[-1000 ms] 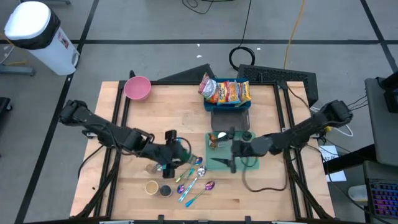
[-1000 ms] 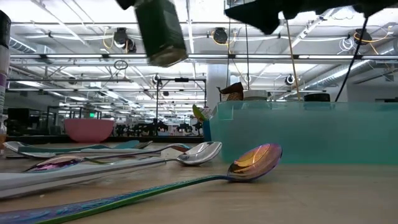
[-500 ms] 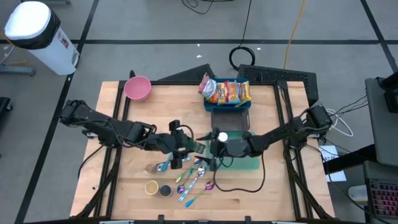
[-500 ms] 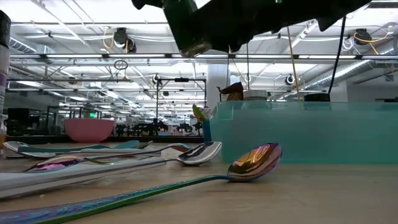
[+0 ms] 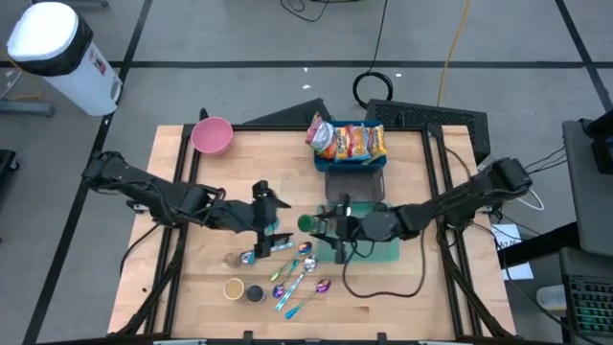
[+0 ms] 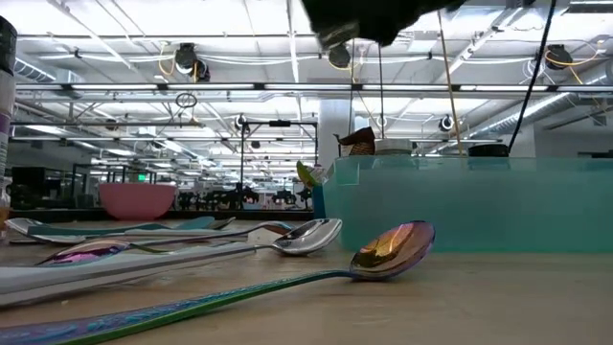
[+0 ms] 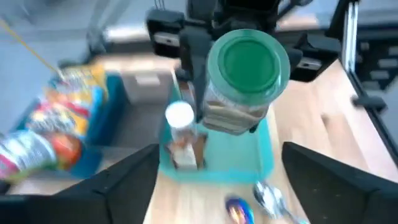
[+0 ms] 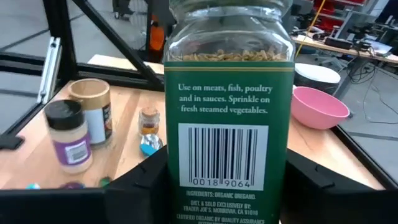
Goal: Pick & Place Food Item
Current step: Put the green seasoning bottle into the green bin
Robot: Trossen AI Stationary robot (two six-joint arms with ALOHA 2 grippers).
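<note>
A glass spice jar (image 5: 308, 223) with a green lid (image 7: 251, 63) and a green barcode label (image 8: 225, 155) hangs tilted above the table's middle, lid up and toward the table's left. My right gripper (image 5: 324, 226) is shut on it, reaching in from the right. My left gripper (image 5: 276, 228) stands open just left of the lid, its fingers (image 7: 124, 180) wide apart and touching nothing. In the low view only the jar's underside (image 6: 337, 36) shows at the top. My right gripper pinches the jar between its two fingers (image 8: 140, 183) on opposite sides of the glass body (image 8: 186, 186), near the jar's bottom end. The fingers come level from the table's right and lie across the jar's sides. The jar is lifted clear and is held tilted, lid up.
Below the jar a teal tray (image 5: 381, 251) holds a small white-capped bottle (image 5: 343, 209). A blue bin of snack packets (image 5: 350, 144) stands at the far edge and a pink bowl (image 5: 212, 135) far left. Several spoons (image 5: 302, 268) and two small jars (image 5: 244, 289) lie near the front.
My left gripper carried the jar toward the table's right and tipped it. My right gripper came left to meet it and shut on it. My left gripper then opened, let go and moved up.
</note>
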